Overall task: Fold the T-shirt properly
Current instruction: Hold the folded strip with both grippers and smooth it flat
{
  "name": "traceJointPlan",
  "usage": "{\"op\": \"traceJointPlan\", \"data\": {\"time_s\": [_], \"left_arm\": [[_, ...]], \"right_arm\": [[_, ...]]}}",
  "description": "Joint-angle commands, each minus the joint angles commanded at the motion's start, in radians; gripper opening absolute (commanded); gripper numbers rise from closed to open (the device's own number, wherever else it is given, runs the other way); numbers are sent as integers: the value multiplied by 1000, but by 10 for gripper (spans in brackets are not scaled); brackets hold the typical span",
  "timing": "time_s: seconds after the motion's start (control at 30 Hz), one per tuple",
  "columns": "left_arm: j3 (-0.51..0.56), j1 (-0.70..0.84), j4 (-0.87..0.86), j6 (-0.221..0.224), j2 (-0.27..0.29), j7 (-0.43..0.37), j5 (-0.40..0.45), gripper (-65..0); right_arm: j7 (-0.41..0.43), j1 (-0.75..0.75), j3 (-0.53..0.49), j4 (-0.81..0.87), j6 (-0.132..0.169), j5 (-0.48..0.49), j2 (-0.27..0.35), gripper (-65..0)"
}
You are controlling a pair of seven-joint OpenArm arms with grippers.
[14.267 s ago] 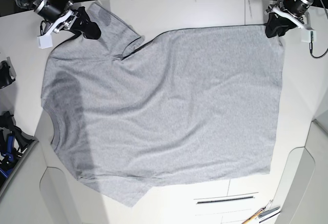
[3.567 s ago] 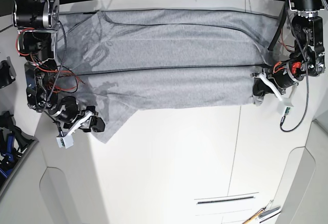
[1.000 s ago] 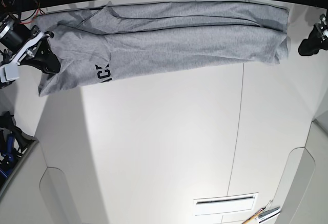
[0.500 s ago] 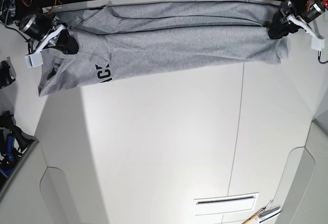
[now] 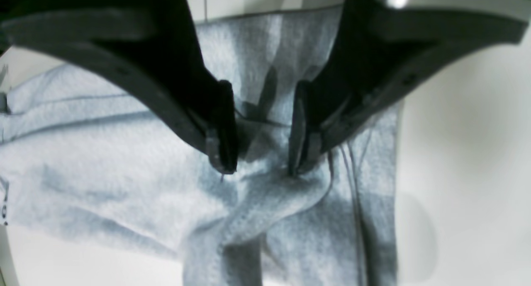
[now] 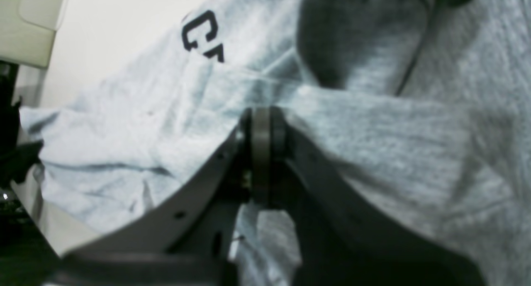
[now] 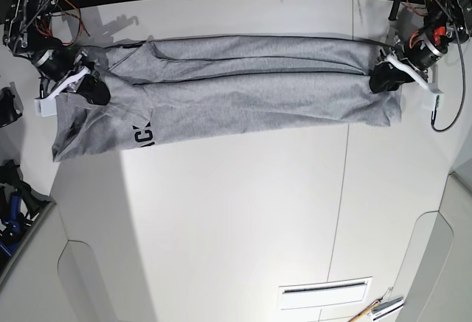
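Observation:
The light grey T-shirt lies folded into a long band across the far part of the white table. Black lettering shows near its left end. My left gripper is at the band's right end. In the left wrist view the gripper is open over the T-shirt, with nothing pinched between its pads. My right gripper is at the left end. In the right wrist view the gripper is shut on the T-shirt, with the lettering beyond it.
A pen and a metal tool lie at the front right edge. Dark and blue gear sits off the table's left edge. A black cable hangs by the left arm. A seam runs down the table.
Both grippers have moved toward the front of the table, and the folded shirt band has shifted that way with them. The lettering now sits lower in the base view.

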Motion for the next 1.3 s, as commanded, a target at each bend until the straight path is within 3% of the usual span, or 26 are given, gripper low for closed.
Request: {"op": "traceJointPlan", "data": {"time_s": [0.07, 0.2, 0.4, 0.53, 0.83, 0.93, 1.3], "left_arm": [[0, -29, 0, -2, -14, 4, -2, -400], [-8, -43, 6, -2, -87, 35, -84, -400], [-130, -43, 63, -29, -127, 42, -109, -390], [-147, -38, 61, -30, -126, 41, -114, -180], [-70, -38, -3, -31, -113, 21, -108, -178], [-35, -38, -33, -30, -113, -20, -83, -178], [26, -38, -57, -31, -110, -19, -87, -178]], "right_arm": [[-4, 18, 0, 0, 0, 0, 0, -650], [-9, 20, 0, 0, 0, -5, 0, -650], [-11, 21, 0, 0, 0, -11, 0, -650], [-11, 21, 0, 0, 0, -7, 0, -650], [-11, 21, 0, 0, 0, -7, 0, -650], [-11, 21, 0, 0, 0, -7, 0, -650], [-12, 21, 0, 0, 0, -6, 0, -650]]}}
